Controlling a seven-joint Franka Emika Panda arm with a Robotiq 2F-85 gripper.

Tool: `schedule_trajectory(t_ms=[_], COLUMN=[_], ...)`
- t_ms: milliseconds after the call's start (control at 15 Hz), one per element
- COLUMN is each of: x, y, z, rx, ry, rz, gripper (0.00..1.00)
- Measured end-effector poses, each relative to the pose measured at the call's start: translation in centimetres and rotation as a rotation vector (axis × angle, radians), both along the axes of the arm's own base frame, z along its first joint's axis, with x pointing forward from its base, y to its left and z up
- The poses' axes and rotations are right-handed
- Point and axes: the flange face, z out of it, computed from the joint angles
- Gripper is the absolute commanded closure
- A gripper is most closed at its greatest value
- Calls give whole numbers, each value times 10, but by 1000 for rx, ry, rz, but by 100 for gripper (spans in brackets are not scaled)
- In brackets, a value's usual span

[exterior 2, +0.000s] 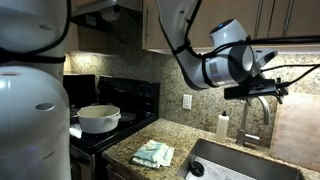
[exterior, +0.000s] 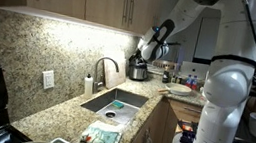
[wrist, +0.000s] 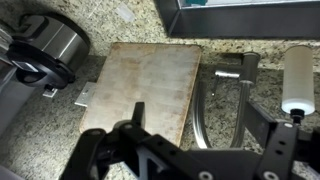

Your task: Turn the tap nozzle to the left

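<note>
Behind sink (exterior: 134,100), seemingly one tap nozzle (exterior: 108,61)

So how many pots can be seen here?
2. A white pot sits on the stove, and a steel pot stands beside the board in the wrist view. Others may be out of sight.

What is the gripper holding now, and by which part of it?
Nothing is held. The gripper is open above the tap nozzle, and its fingers stand wide apart without touching it.
</note>
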Motion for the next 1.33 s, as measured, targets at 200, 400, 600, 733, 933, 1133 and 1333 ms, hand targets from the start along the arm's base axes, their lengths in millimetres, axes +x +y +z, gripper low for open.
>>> schedule_trajectory(t_ms=[200, 400, 600, 733, 933, 1133, 1333], x=[10, 24, 38, 38, 38, 38, 31], y=[-6, 12, 29, 28, 26, 27, 20], z=[-3, -14, -16, -14, -13, -17, -32], rx=[-45, -56, -36, -39, -40, -30, 1], ry=[-67, -116, -124, -127, -128, -116, -99], rz=[23, 86, 116, 117, 113, 111, 104], gripper=[0, 0, 0, 0, 0, 0, 0])
